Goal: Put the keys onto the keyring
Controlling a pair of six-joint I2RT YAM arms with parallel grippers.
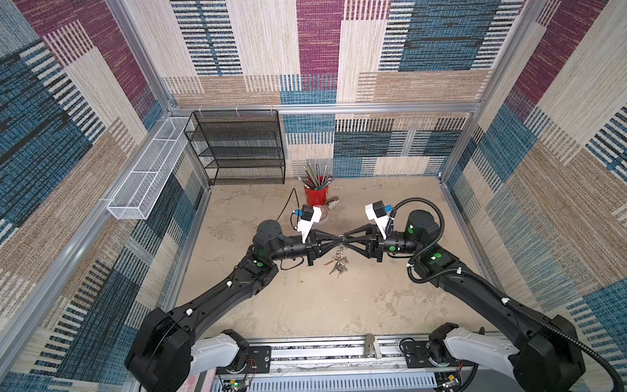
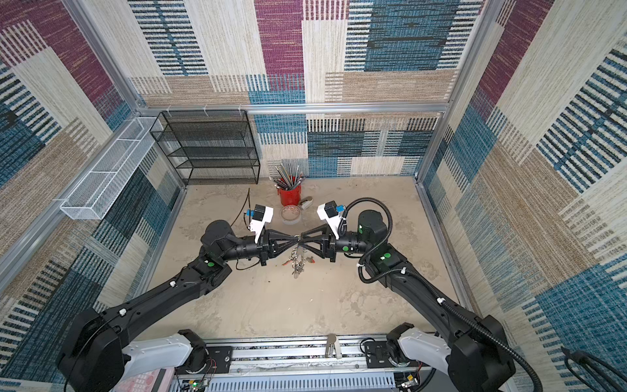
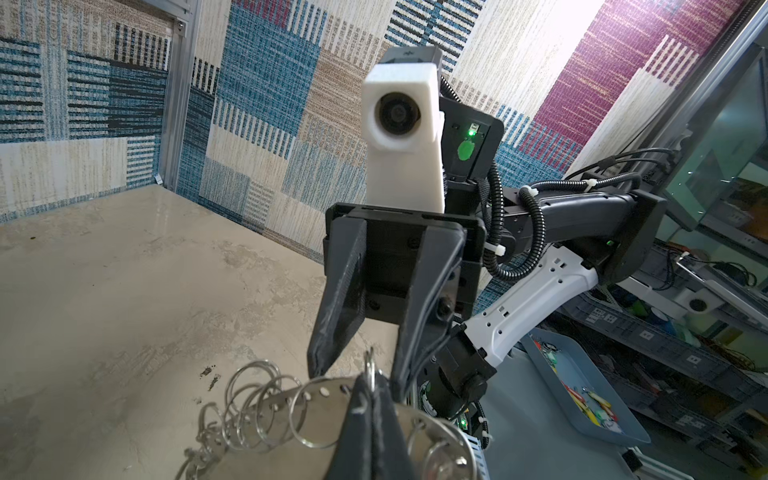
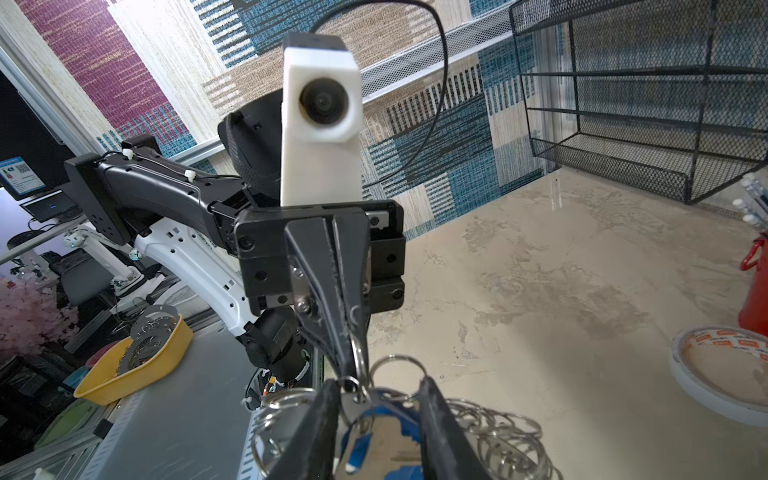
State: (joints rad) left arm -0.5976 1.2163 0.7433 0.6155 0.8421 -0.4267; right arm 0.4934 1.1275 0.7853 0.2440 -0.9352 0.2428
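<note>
Both grippers meet tip to tip above the middle of the table in both top views. The keyring (image 3: 328, 409), a flat grey plate edged with silver split rings (image 4: 498, 432), hangs between them. My left gripper (image 3: 372, 384) (image 1: 341, 240) is shut on an upright ring. My right gripper (image 4: 376, 388) (image 1: 345, 237) faces it with its jaws apart, straddling that ring and the plate; something blue (image 4: 357, 453) shows between its fingers. A bunch of silver keys (image 1: 337, 263) (image 2: 298, 263) dangles from the plate toward the table.
A red cup of pencils (image 1: 317, 195) stands at the back, with a tape roll (image 2: 290, 213) and a small stapler-like object (image 1: 334, 203) beside it. A black mesh shelf (image 1: 237, 149) and a white wire basket (image 1: 149, 169) sit at the back left.
</note>
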